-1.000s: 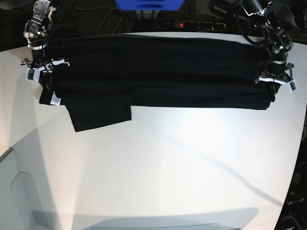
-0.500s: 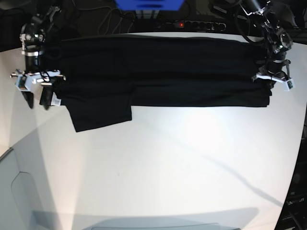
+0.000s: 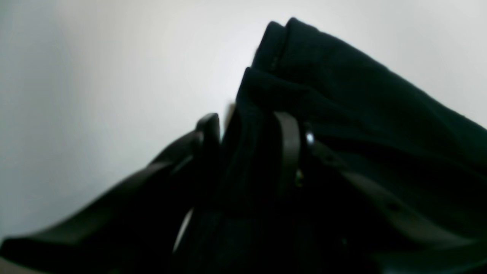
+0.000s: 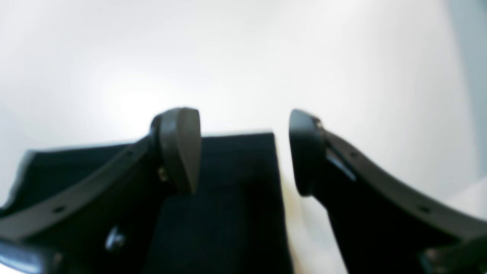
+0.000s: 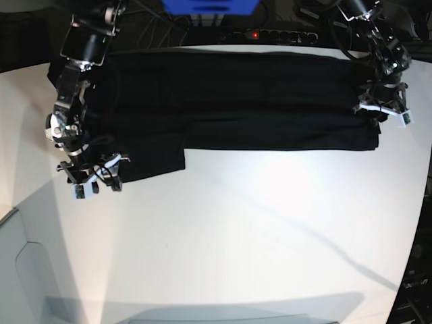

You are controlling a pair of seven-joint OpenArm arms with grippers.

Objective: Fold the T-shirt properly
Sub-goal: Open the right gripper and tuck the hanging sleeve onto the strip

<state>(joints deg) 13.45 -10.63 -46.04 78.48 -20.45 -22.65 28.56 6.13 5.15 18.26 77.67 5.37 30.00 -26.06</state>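
Since the earlier base views the right arm has swung from the far left corner of the T-shirt (image 5: 236, 101) down toward the near side, and its pincer (image 5: 94, 181) now sits over the sleeve flap (image 5: 152, 160) that juts out below the main band of cloth. The left arm has barely shifted at the far right end.

The white desk (image 5: 236, 236) carries the black T-shirt as a long folded band across its far side, with that one flap hanging nearer on the base view's left.

The right arm reaches down and forward from the top left, wrist bent so the right pincer (image 4: 243, 152) points down at the desk; its jaws stand spread, nothing between them, with the flap's edge lying under the gap.

The left arm drops in from the top right, its pincer (image 5: 383, 108) at the band's end. In the left wrist view cloth lies bunched between the jaws of the left pincer (image 3: 251, 148); whether they still pinch it or have begun to slacken I cannot tell.

Risks, as I judge them: if the left end is let go while bunched, the fold may spring loose there. If the right pincer closes with one jaw off the flap's edge, it may catch only one layer or drag the flap askew, spoiling the band's line.
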